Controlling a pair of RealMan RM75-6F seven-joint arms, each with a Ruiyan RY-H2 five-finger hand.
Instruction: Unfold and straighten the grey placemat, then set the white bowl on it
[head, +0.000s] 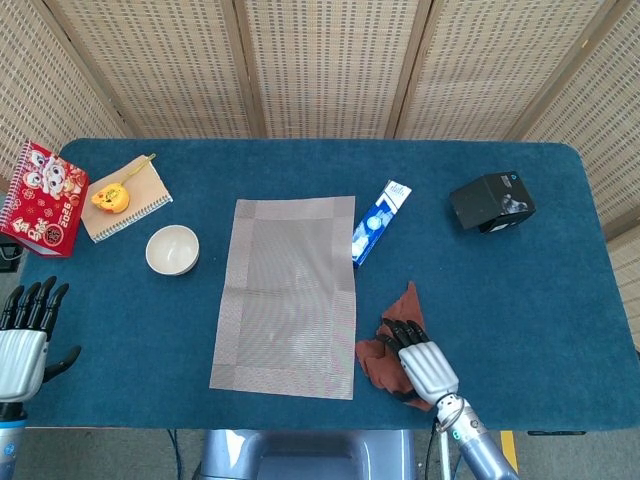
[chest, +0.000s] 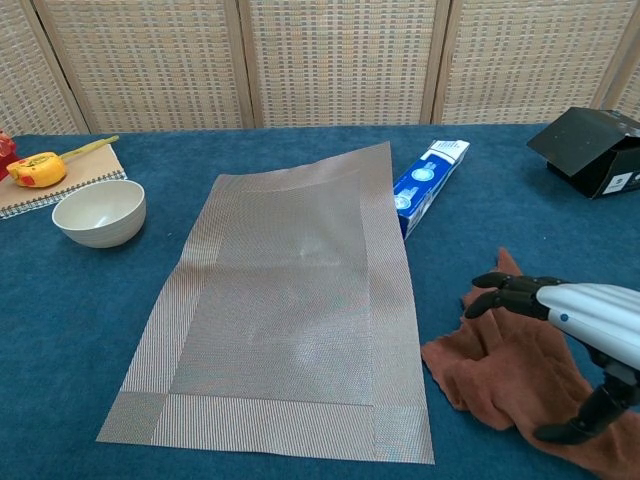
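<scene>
The grey placemat (head: 288, 293) (chest: 288, 305) lies spread out flat in the middle of the blue table. The white bowl (head: 172, 249) (chest: 99, 212) stands upright to its left, off the mat. My right hand (head: 421, 362) (chest: 580, 322) hovers over the brown cloth (head: 392, 340) (chest: 505, 360) right of the mat, fingers extended and apart, holding nothing. My left hand (head: 24, 333) is at the table's near left edge, fingers spread, empty; it shows only in the head view.
A blue toothpaste box (head: 381, 221) (chest: 428, 180) lies along the mat's right edge. A black box (head: 491, 201) (chest: 592, 148) sits far right. At far left are a notebook (head: 124, 186) with a yellow tape measure (head: 110, 197) (chest: 37, 168) and a red booklet (head: 42, 198).
</scene>
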